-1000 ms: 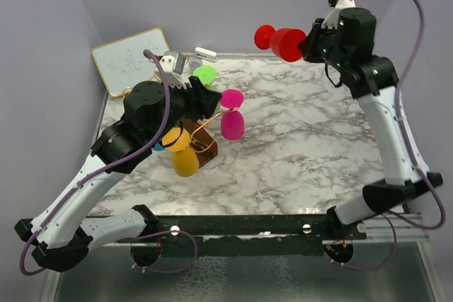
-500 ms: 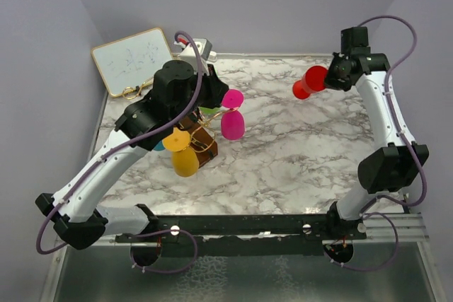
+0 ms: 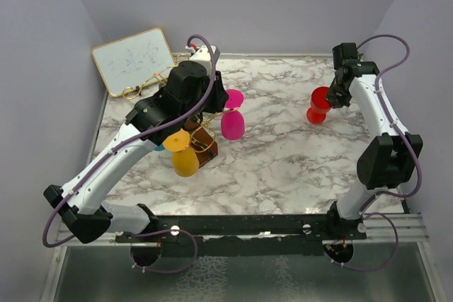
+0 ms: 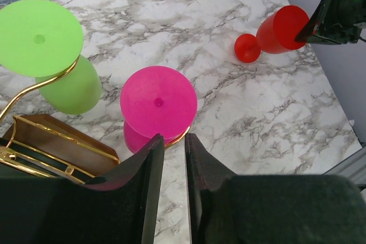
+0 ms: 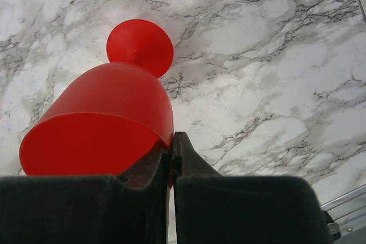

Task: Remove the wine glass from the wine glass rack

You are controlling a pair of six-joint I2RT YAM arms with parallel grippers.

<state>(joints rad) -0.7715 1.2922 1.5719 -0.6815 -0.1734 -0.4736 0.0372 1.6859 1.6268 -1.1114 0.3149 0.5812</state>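
Right jaws: pinching the bowl wall of the red wine glass (image 5: 108, 112) close to its rim

Red wine glass: off the wine glass rack (image 3: 205, 148) and well to its right; it is tilted with its foot pointing down at the counter (image 3: 283, 160), and you cannot tell whether the foot touches

Left jaws: a slim gap between them with nothing in it; you have them right over the rack, just above the round foot of the pink glass (image 4: 158, 102)

Pink glass: hanging bowl-down from a gold hook on the rack's right side

Green glass (image 4: 40, 35): hanging the same way from the hook beside the pink one, toward the rack's far side

Yellow glass (image 3: 185, 163): hanging at the rack's near side

Whiteboard (image 3: 133, 59): leaning on the wall beyond the rack, to its left
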